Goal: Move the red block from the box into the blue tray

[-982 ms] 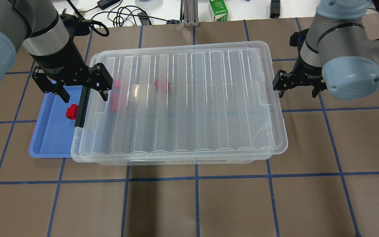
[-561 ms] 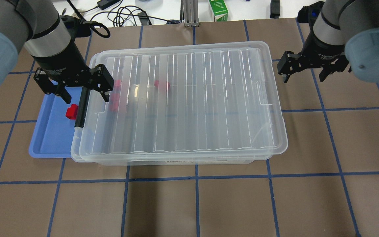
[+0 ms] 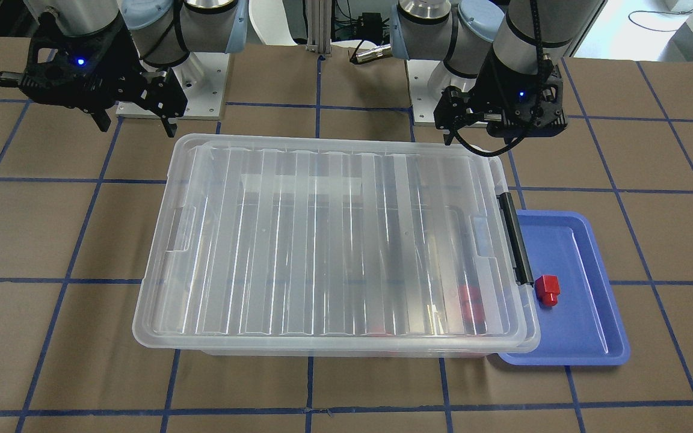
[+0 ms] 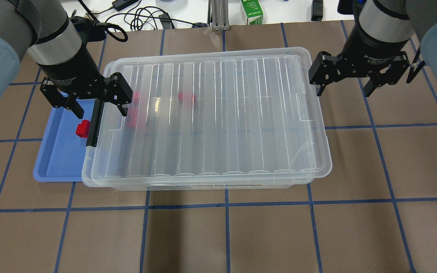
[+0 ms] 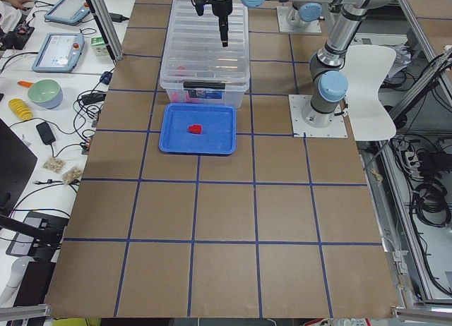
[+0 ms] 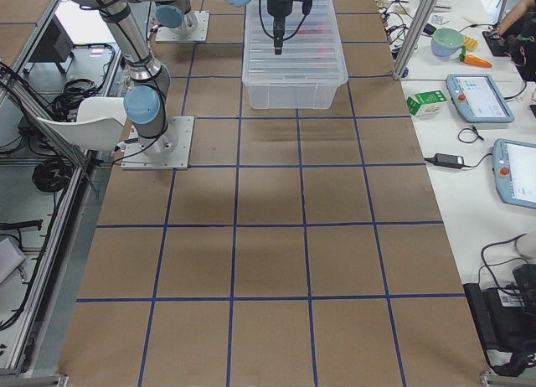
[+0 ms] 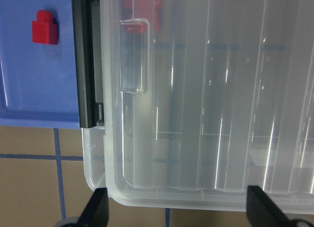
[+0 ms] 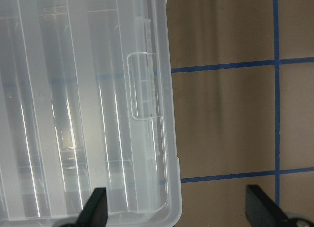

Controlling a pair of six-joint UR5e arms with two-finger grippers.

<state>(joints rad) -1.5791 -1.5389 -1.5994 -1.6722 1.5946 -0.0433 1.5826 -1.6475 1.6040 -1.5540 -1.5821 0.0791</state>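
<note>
The red block (image 4: 83, 128) lies in the blue tray (image 4: 57, 159), close to the box's black latch bar (image 4: 93, 123); it also shows in the front view (image 3: 547, 290) and the left wrist view (image 7: 45, 29). The box (image 4: 211, 113) is a clear bin with its ribbed lid on. My left gripper (image 4: 101, 110) is open and empty, hovering over the latch end, with the bar left of both fingers. My right gripper (image 4: 344, 89) is open and empty, hovering just beyond the box's right end. Its wrist view shows the lid edge (image 8: 147, 114) below it.
Other red pieces (image 4: 187, 98) (image 4: 133, 113) lie inside the closed box, blurred through the lid. A green carton (image 4: 251, 11) and cables (image 4: 142, 17) sit past the far table edge. Brown table with a blue tape grid (image 4: 226, 204) surrounds the box.
My right gripper has lifted away from the box's right end and swung toward the far side, still open. My left gripper has barely moved. The red block and lid are unchanged.
</note>
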